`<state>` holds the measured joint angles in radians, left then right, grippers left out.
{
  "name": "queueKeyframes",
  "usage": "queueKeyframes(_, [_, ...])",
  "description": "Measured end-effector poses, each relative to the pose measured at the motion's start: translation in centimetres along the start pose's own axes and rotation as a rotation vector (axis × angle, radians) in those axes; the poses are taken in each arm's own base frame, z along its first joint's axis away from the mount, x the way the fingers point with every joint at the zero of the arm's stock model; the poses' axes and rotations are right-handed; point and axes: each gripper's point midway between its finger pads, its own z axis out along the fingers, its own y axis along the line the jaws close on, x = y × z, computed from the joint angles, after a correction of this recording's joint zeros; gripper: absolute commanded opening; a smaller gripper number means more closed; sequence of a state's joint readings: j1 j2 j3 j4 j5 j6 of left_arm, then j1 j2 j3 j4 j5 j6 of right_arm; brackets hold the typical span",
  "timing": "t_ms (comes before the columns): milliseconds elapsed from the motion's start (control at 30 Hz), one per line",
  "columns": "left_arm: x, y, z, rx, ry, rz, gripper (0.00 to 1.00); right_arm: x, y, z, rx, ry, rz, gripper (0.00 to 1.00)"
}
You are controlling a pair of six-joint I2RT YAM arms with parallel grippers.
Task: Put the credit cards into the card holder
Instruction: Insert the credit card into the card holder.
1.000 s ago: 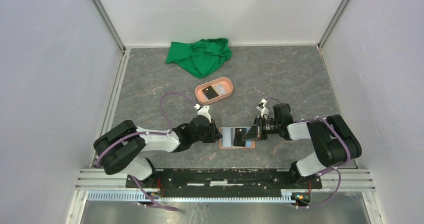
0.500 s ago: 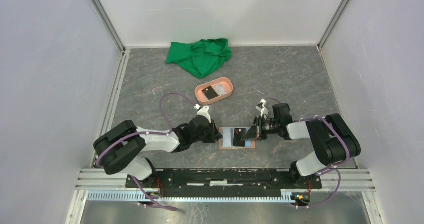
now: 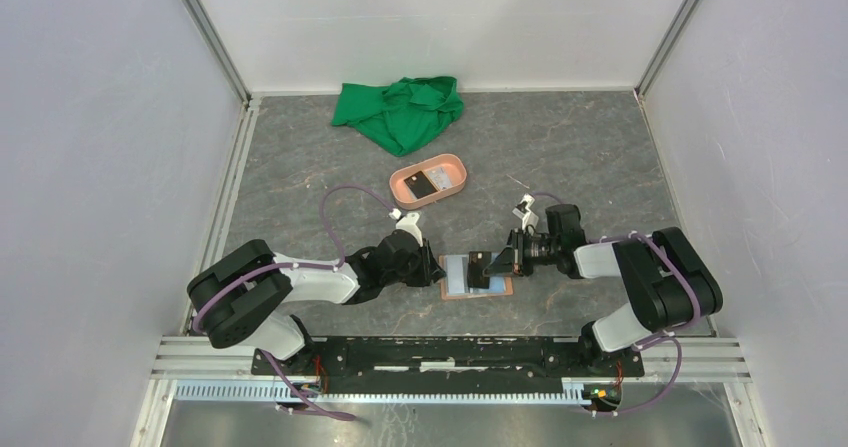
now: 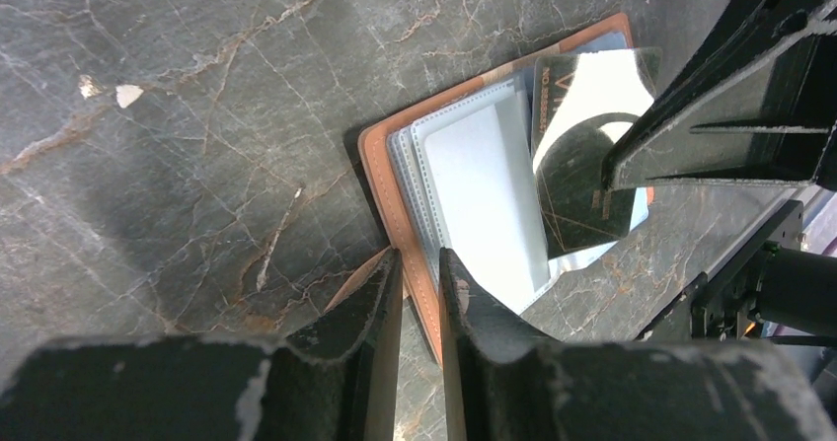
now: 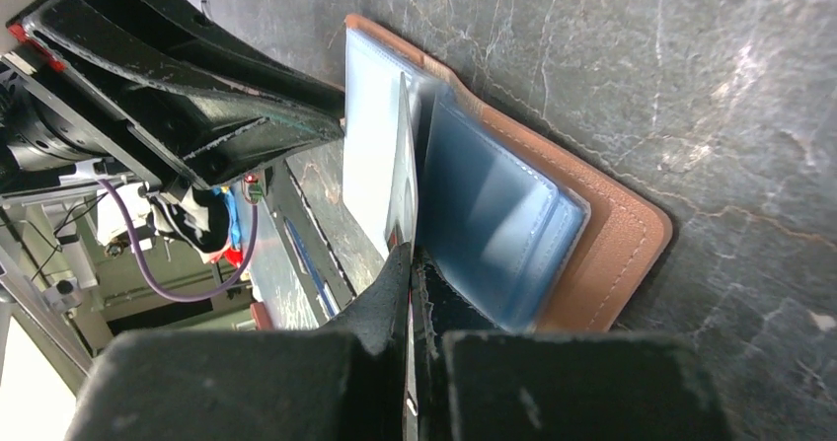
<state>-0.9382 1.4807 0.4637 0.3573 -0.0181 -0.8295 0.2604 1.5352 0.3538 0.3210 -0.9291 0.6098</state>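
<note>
The tan card holder [image 3: 499,289] lies open on the table between both arms, its clear sleeves [image 4: 474,180] facing up. My left gripper [image 3: 435,270] is shut on its left leather edge [image 4: 387,180], which sits between the jaws. My right gripper [image 3: 488,265] is shut on a dark glossy credit card [image 4: 582,180], held tilted over the right half of the sleeves. In the right wrist view this card [image 5: 406,155] shows edge-on beside a bluish sleeve [image 5: 494,214] of the card holder [image 5: 617,254]. Another dark card [image 3: 426,182] lies in the tray.
A salmon-pink oval tray [image 3: 453,170] stands behind the card holder at mid-table. A crumpled green cloth [image 3: 400,110] lies at the back. White walls with metal rails close in the sides and the rear.
My right gripper has moved a little to the left with the dark card, further over the open sleeves. The left gripper has kept its hold on the leather edge.
</note>
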Motion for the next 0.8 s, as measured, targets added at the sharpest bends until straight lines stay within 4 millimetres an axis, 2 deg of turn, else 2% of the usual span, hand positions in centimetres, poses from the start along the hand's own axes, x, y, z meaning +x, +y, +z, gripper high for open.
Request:
queueKeyframes(433, [0.3,-0.2,0.0,0.017,0.013,0.000,0.26,-1.5,-0.2,-0.6,0.030,-0.070,-0.040,0.00])
queueKeyframes(800, [0.3,-0.2,0.0,0.018,0.012,0.000,0.26,-0.5,-0.1,-0.1,0.023,-0.030,-0.036,0.00])
